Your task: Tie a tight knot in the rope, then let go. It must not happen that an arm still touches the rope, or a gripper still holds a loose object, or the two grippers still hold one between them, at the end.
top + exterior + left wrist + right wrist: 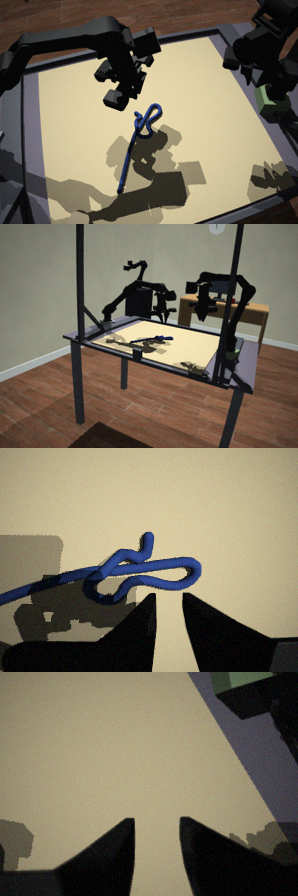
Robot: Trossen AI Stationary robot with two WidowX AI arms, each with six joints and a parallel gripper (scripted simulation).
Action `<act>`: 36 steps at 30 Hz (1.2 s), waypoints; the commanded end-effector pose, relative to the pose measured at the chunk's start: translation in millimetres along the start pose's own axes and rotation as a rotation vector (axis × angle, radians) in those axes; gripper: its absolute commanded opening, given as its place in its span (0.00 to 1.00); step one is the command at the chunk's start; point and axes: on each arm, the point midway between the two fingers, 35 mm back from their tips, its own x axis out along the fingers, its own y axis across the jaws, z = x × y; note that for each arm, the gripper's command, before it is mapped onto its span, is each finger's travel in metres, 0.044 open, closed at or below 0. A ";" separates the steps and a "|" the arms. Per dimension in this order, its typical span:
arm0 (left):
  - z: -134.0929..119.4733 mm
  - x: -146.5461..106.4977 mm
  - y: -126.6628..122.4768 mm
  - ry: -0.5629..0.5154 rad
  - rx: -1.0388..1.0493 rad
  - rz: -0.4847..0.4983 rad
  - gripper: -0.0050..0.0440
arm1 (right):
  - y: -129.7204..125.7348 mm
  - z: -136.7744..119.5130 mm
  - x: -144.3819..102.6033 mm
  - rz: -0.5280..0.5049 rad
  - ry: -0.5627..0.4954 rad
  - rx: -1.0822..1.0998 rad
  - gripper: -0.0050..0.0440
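Rope (124, 165) (141, 339) (75, 575), blue, single; on table (194, 100) (188, 346) (240, 508) (100, 747), looped loosely, one long straight tail. Probably light, pliable, easily shifted; best gripped at short end and tail. Left end effector (135, 97) (163, 322) (170, 594): slightly parted, unladen, above. Right end effector (201, 320) (157, 818): likewise, well apart.

No lettering, label, brand, number or sign can be read anywhere. On the wall, at twelve to one o'clock in the exterior view, a round white clock face (216, 227) is cut off by the top edge, its markings too small to read.
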 end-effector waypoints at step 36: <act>-4.5 -17.4 -3.9 0.007 1.505 -0.048 0.27 | 0.4 0.6 -3.2 0.012 0.007 0.002 0.31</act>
